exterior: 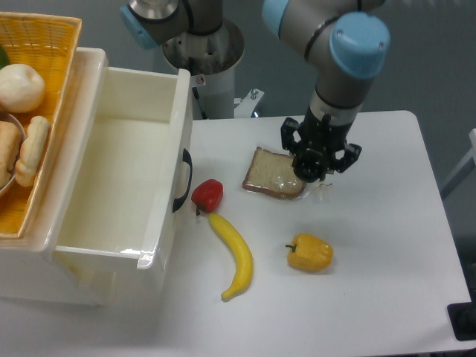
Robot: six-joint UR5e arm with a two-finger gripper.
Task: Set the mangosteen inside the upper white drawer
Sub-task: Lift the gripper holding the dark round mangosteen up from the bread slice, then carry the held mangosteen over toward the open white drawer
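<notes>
The mangosteen (307,166), a small dark glossy ball, hangs between the fingers of my gripper (309,166), which is shut on it. It is lifted off the table, over the right end of a bagged bread slice. The upper white drawer (169,160) stands pulled open at the left, a deep cream box with a dark curved handle (184,181) on its front panel. Its inside shows nothing in it. The gripper is well to the right of the drawer.
A bagged bread slice (271,173) lies under the gripper. A small red pepper (207,195) and a banana (233,255) sit near the drawer front, and a yellow pepper (310,253) is nearer the table's front. A yellow wicker basket (41,46) with food is far left.
</notes>
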